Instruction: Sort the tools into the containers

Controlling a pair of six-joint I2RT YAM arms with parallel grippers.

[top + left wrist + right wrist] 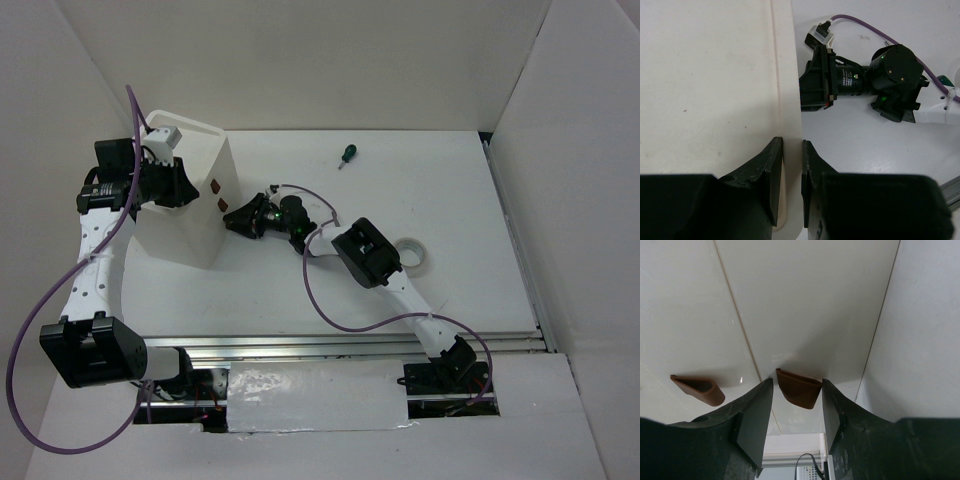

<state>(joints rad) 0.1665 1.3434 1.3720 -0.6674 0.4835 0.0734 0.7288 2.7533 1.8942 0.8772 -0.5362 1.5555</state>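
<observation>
The white cabinet [190,215] stands at the left, its drawer fronts facing right with two red-brown handles [214,184]. My left gripper [172,182] is shut on the cabinet's top edge [789,90], one finger on each side. My right gripper [240,220] is open right at the drawer fronts. In the right wrist view its jaws stand on either side of one handle [799,387], with gaps; a second handle [697,389] is to the left. The stubby green screwdriver [347,154] lies at the back. The white tape roll [414,254] lies by the right arm. The scissors and the longer screwdriver are out of view.
White walls enclose the table at the back and both sides. A metal rail [380,345] runs along the near edge. Purple cables [320,300] loop from both arms. The right arm's wrist [890,70] shows in the left wrist view beside the cabinet.
</observation>
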